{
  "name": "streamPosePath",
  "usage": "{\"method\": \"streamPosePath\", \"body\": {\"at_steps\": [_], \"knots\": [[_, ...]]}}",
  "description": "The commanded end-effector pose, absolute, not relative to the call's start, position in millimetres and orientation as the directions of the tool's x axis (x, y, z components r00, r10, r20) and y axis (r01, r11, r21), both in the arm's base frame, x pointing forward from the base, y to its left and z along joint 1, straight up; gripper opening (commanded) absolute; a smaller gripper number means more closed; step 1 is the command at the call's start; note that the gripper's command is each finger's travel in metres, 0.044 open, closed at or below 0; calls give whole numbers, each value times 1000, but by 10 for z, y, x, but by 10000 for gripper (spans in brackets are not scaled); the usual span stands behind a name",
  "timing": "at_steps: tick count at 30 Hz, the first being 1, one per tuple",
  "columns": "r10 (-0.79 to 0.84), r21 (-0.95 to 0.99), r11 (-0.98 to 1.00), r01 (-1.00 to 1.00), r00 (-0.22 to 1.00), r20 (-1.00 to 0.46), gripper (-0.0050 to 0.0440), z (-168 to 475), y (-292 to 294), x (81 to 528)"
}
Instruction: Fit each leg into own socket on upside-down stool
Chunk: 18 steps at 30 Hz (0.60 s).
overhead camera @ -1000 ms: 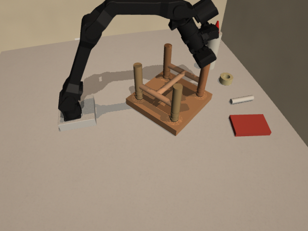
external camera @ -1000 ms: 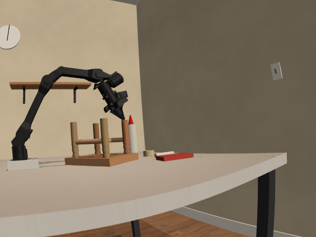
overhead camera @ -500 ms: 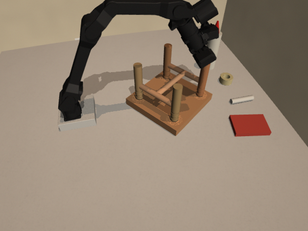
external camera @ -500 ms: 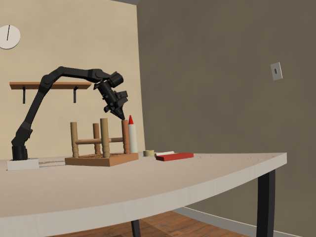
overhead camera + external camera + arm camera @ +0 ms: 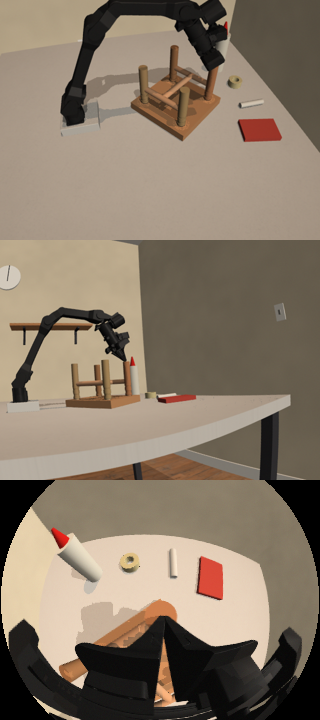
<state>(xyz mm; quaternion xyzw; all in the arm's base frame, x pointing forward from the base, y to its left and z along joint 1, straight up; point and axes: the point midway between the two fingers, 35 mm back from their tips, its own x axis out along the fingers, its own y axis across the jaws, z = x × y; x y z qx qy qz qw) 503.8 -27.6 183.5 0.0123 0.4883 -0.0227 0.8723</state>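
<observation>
The stool seat lies flat, upside down. Two olive legs, one at the left and one at the front, and two brown legs, one at the back and one at the right, stand upright at its corners. Their feet appear down on the seat; small gaps are too fine to tell. My gripper is shut and empty, its tips at the right leg's top, touching or nearly touching it.
Stretcher bars run between the legs. Beyond the right leg stand a white cylinder with a red cone, a tan ring, a white rod and a red block.
</observation>
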Motion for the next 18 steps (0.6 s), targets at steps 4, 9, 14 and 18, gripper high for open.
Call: {"method": "streamPosePath", "body": {"at_steps": [4, 9, 14, 18], "knots": [[-24, 3, 999, 53, 493, -870, 0, 1675, -271, 5017], [-24, 3, 999, 53, 493, -870, 0, 1669, -271, 5017], [-24, 3, 999, 53, 493, -870, 0, 1662, -271, 5017], [-24, 3, 999, 53, 493, -870, 0, 1658, -271, 5017]]}}
